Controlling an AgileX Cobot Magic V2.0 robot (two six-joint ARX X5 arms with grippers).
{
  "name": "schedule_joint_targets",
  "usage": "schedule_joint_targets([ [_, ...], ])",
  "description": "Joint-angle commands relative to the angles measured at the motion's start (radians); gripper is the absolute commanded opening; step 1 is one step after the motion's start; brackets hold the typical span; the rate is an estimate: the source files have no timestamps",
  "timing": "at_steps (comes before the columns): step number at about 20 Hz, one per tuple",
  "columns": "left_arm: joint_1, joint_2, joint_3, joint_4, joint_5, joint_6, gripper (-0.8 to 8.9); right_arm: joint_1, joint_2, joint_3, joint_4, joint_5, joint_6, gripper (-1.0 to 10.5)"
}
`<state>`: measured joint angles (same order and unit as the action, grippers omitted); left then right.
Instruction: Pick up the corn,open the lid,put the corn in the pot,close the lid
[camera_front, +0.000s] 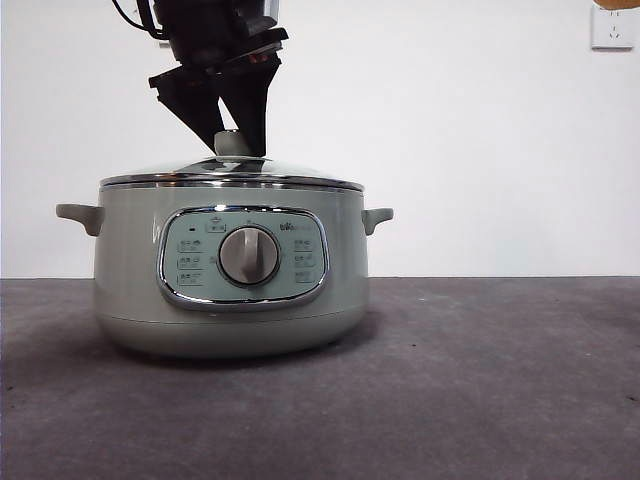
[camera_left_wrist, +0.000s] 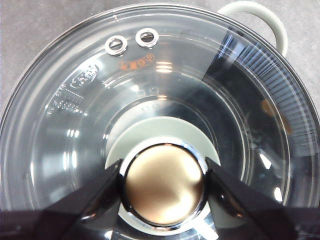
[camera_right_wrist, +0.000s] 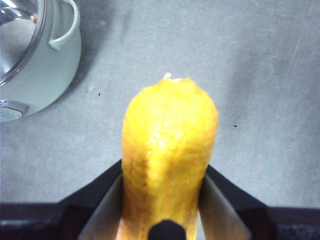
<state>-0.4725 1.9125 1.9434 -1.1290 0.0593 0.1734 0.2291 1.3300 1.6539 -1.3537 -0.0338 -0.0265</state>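
The pale green pot (camera_front: 130, 270) stands on the table with the glass lid (camera_front: 290, 172) sitting on it. From above, my left gripper (camera_front: 232, 135) comes down over the lid's knob (camera_front: 230, 143). In the left wrist view the jaws press on both sides of the knob (camera_left_wrist: 164, 186), so the left gripper (camera_left_wrist: 163, 177) is shut on it. My right gripper (camera_right_wrist: 162, 195) is shut on the yellow corn (camera_right_wrist: 170, 135), held high above the table to the side of the pot (camera_right_wrist: 50, 75). A sliver of the corn (camera_front: 615, 4) shows at the front view's top right corner.
The pot has a dial (camera_front: 248, 255) on its front panel and a small handle (camera_front: 377, 216) on each side. A wall socket (camera_front: 612, 30) is on the white wall behind. Dark grey table (camera_front: 480, 380) lies beside the pot.
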Motion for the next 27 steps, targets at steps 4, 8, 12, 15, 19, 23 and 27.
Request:
schedule_joint_targets([
  [4,-0.004,-0.045,-0.002,0.005,-0.001,0.011,-0.09,0.002,0.026,-0.005,0.002,-0.003,0.008,-0.1],
  [8,0.005,-0.137,-0.002,0.003,-0.008,0.011,-0.09,0.041,0.054,-0.005,0.083,-0.003,0.040,-0.1],
  [12,0.026,-0.232,-0.002,-0.011,-0.032,0.010,-0.09,0.153,0.108,-0.005,0.203,-0.007,0.086,-0.1],
  [15,0.054,-0.303,-0.002,-0.043,-0.087,0.009,-0.09,0.253,0.182,-0.005,0.314,-0.051,0.116,-0.1],
  [19,0.117,-0.389,-0.002,-0.124,-0.113,0.005,-0.09,0.353,0.309,-0.002,0.511,-0.109,0.185,-0.1],
  [23,0.197,-0.455,-0.002,-0.185,-0.112,0.003,-0.09,0.402,0.441,0.018,0.697,-0.160,0.234,-0.1],
  [27,0.262,-0.511,-0.002,-0.187,-0.112,0.003,-0.09,0.420,0.612,0.166,0.718,-0.160,0.229,-0.1],
])
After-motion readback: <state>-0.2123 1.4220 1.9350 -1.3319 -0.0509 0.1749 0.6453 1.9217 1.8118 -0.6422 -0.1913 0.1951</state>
